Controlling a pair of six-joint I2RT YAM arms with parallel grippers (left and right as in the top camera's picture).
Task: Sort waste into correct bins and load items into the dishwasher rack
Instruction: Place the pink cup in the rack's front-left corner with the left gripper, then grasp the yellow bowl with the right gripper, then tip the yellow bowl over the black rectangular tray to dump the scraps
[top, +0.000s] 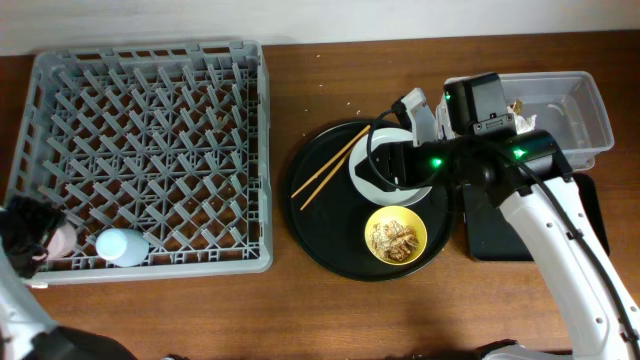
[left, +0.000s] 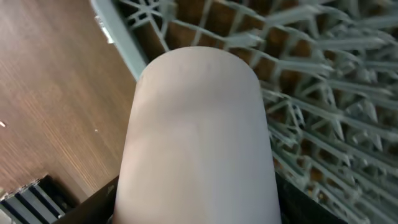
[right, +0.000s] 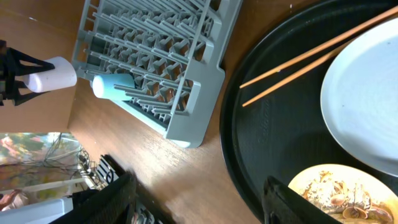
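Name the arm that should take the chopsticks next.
Right, probably. The right hand, open, hangs over the round black tray beside the chopsticks; the left hand holds the pink cup at the near left corner of the dishwasher rack.

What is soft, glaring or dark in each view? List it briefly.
Left wrist: the pink cup fills the frame, soft-focused; the dishwasher rack behind is sharper. Right wrist: the right gripper is a dark silhouette; the plate looks bright. Overhead: even light, sharp; green lights glow on the right arm.
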